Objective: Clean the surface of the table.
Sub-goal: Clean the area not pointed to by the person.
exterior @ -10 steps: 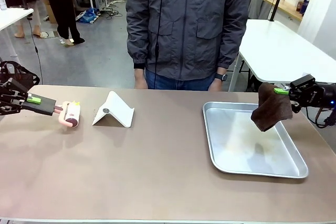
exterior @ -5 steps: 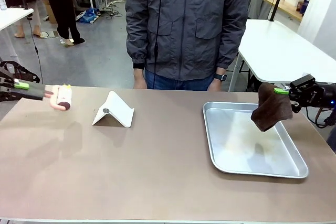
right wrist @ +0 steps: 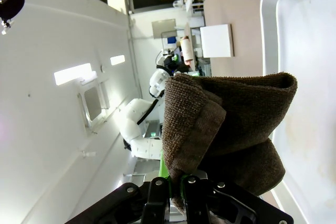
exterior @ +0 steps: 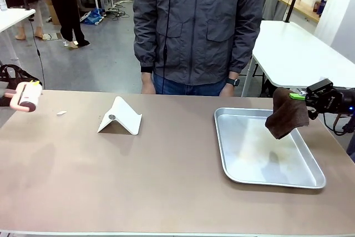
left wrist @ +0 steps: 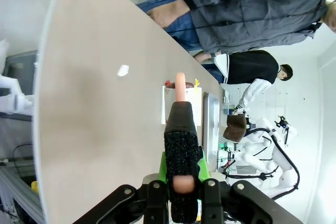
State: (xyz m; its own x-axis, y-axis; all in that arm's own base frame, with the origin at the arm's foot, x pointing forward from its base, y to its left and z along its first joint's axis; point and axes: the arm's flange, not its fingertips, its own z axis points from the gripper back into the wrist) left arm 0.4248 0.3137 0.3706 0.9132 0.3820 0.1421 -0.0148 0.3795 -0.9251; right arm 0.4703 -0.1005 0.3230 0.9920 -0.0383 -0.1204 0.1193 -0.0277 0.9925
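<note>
Nearest the camera, the table (exterior: 138,187): broad tan top running edge to edge across the front view. On its right half, a shallow silver tray (exterior: 313,182), lying flat. Left of centre and farther back, a white folded stand (exterior: 121,117) sitting tent-like on the top. Beyond that to the left, near the far edge, a small white scrap (exterior: 61,113), well apart from the stand.

Out at the far left edge, a pink lint roller (exterior: 26,95), looking clear of the surface. From the left wrist, left gripper (left wrist: 181,174) clamped tight on the roller's pink handle, black pads pressing both sides, roller head pointing out over the table.

Over on the right, right gripper (exterior: 300,96) pinching a brown cloth (exterior: 285,116), folds hanging above the tray's far right corner. From the right wrist, fingers (right wrist: 157,188) squeezed onto the cloth's edge.

At the far side, a person (exterior: 197,26) in a grey jacket, standing against the table, arms down.
</note>
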